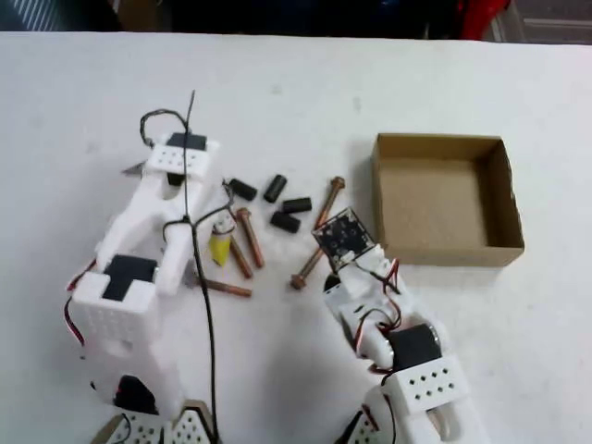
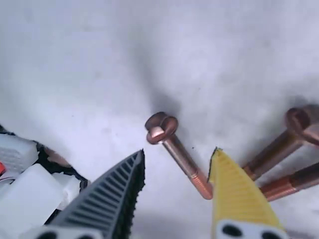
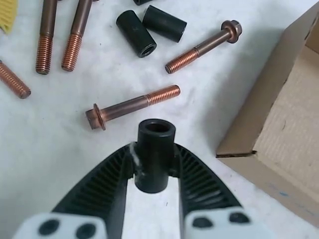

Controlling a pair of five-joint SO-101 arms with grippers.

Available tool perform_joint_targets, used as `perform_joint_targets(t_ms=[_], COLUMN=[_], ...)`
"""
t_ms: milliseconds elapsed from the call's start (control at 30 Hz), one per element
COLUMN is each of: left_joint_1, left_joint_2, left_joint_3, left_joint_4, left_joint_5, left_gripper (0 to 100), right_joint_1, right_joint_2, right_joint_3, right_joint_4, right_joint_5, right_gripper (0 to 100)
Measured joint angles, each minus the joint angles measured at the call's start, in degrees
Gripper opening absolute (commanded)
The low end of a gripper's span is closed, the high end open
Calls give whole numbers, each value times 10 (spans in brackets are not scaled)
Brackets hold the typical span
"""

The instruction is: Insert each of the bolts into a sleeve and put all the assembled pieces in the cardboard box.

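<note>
My left gripper (image 2: 178,154) is open just above the table, its black and yellow fingers either side of a copper bolt (image 2: 177,149) that lies flat. In the high view this gripper (image 1: 207,264) is at the left of the bolt pile. My right gripper (image 3: 154,151) is shut on a black sleeve (image 3: 155,133), held upright with its bore showing. It hangs over the table near a loose bolt (image 3: 132,107), left of the cardboard box (image 1: 449,242). Several bolts (image 1: 250,237) and black sleeves (image 1: 285,221) lie between the arms.
The cardboard box (image 3: 279,114) stands open with nothing in it, close beside the right gripper. Two sleeves (image 3: 149,29) and another bolt (image 3: 204,46) lie beyond the held sleeve. A black cable (image 1: 199,250) runs over the left arm. Bare table lies behind the parts.
</note>
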Motion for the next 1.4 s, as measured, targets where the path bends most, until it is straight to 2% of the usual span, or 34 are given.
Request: perform_joint_targets(t_ms=[100, 200, 367, 467, 600, 800, 867, 1033, 1100, 1267, 1400], left_joint_1=[0, -4, -42, -78, -106, -115, -115, -115, -115, -107, -67], left_joint_2=[4, 4, -24, -68, -127, -159, -159, -160, -160, -160, -183], left_joint_3=[-2, -45, -119, -129, -113, -23, 11, 82, 89, 90, 98], left_joint_4=[-9, 33, 48, 48, 49, 49, 49, 49, 49, 49, 48], left_joint_5=[-2, -43, -168, -278, -462, -758, -882, -1243, -1340, -1440, -1415], left_gripper=[233, 230, 232, 230, 230, 230, 229, 229, 229, 229, 229], right_joint_1=[-1, 0, -1, -1, -1, -1, -1, -1, -1, -1, -1], right_joint_2=[0, 0, 0, 0, 0, 0, 0, 0, 0, 0, 0], right_joint_3=[0, 0, 0, 3, 3, 3, 3, 3, 3, 3, 5], right_joint_4=[0, 0, 0, 0, 0, 0, 0, 0, 0, 0, -11], right_joint_5=[0, 0, 0, 0, 0, 0, 0, 0, 0, 0, 0], right_gripper=[18, 18, 18, 18, 18, 18, 18, 18, 18, 18, 18])
